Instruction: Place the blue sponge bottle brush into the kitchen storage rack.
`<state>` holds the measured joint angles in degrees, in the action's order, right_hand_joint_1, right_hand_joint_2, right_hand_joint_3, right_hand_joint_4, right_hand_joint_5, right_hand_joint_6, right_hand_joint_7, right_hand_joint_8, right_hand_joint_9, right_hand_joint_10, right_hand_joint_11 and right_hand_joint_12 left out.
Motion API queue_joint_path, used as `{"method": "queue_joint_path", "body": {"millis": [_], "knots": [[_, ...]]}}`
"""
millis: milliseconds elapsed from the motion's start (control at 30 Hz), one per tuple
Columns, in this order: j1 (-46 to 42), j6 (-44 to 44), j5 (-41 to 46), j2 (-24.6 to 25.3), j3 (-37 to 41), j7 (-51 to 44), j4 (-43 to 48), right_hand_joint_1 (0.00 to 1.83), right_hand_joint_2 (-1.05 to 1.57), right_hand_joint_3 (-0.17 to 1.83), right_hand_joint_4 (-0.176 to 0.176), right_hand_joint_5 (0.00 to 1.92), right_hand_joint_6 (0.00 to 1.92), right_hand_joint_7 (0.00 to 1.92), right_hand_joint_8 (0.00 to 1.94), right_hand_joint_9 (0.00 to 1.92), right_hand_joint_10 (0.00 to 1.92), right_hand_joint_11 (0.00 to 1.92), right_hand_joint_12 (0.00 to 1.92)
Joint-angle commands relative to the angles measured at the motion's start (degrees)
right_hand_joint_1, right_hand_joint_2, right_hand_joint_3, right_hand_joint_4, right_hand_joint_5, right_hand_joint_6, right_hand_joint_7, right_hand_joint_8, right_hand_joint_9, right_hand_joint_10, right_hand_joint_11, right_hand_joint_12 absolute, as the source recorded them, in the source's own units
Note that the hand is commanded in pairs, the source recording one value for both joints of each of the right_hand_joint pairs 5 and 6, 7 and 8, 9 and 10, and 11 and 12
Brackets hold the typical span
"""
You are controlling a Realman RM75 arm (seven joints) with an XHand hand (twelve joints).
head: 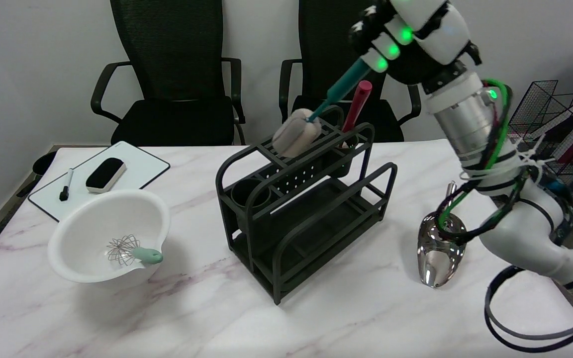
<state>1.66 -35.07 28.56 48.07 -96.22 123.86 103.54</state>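
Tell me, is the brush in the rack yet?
Not fully. The right hand holds the brush tilted, sponge head at the rack's top.

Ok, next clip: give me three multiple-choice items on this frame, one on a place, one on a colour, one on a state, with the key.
1. Where is the whisk?
A. in the white bowl
B. on the whiteboard
C. in the rack

2. What colour is the utensil handle standing in the rack?
A. yellow
B. red
C. white

3. What is the state of the bottle brush?
A. lying flat on the table
B. held by the right hand, sponge head at the rack's top
C. standing loose in the bowl

Key: 1 A, the whisk's wires lie inside the bowl; 2 B, a red handle rises from the rack's cup; 3 B, the hand grips the teal handle, tilted above the rack.
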Motion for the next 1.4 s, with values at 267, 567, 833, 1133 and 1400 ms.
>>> {"method": "queue_joint_path", "body": {"millis": [267,567,833,1133,1400], "knots": [[22.3,13.8,0.7,2.6,-23.7,0.1,-3.6,1.11,1.57,0.25,0.000,1.92,1.92,1.92,1.92,1.92,1.92,1.92,1.92],[24.8,13.4,-5.5,4.4,-25.5,-1.5,-11.7,1.11,1.57,0.28,0.000,1.92,1.92,1.92,1.92,1.92,1.92,1.92,1.92],[25.4,11.0,-9.4,5.4,-25.5,-1.5,-17.5,1.11,1.57,0.29,0.000,1.92,1.92,1.92,1.92,1.92,1.92,1.92,1.92],[23.1,9.1,-9.1,5.1,-25.1,-1.6,-18.2,1.11,1.57,0.31,0.000,1.92,1.92,1.92,1.92,1.92,1.92,1.92,1.92],[22.4,8.3,-9.0,5.0,-25.0,-1.2,-17.6,1.11,1.57,0.33,0.000,1.92,1.92,1.92,1.92,1.92,1.92,1.92,1.92]]}}
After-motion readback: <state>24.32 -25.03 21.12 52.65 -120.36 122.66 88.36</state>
